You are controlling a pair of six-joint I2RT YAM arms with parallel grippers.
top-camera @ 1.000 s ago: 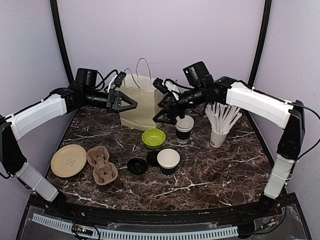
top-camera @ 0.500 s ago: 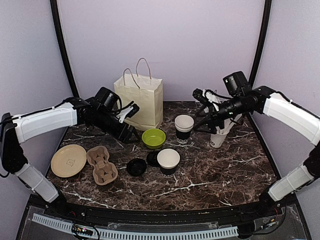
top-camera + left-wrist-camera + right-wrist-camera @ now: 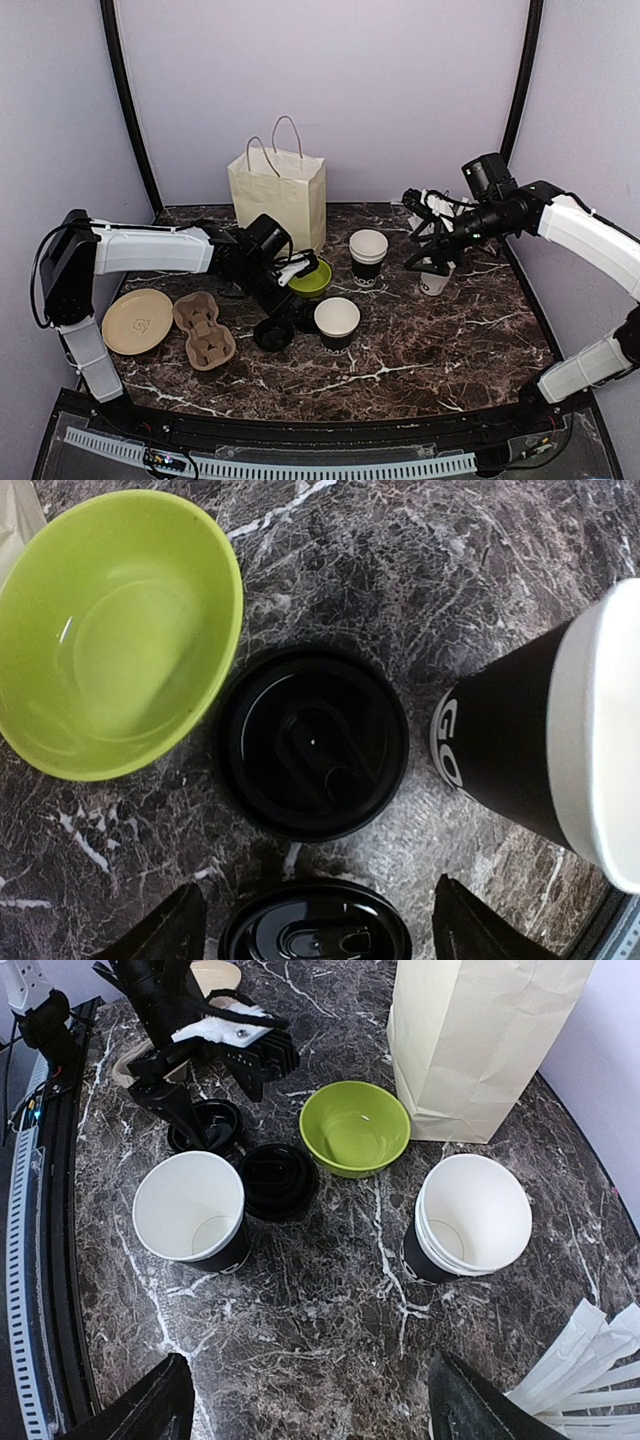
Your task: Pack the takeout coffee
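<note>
Left arm has dropped from cream paper bag to desk centre; left gripper open, empty, jaws either side of nearer of two glossy black plastic lids. Right gripper open, empty, pulled back toward right edge. Black paper cup with white inside stands unlidded at centre, stacked cups behind. Moulded pulp carrier empty: nothing packed; lidding, loading, bagging remain.

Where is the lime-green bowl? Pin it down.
In the top view, the lime-green bowl sits mid-table, in front of the paper bag and left of the stacked coffee cups.
</note>
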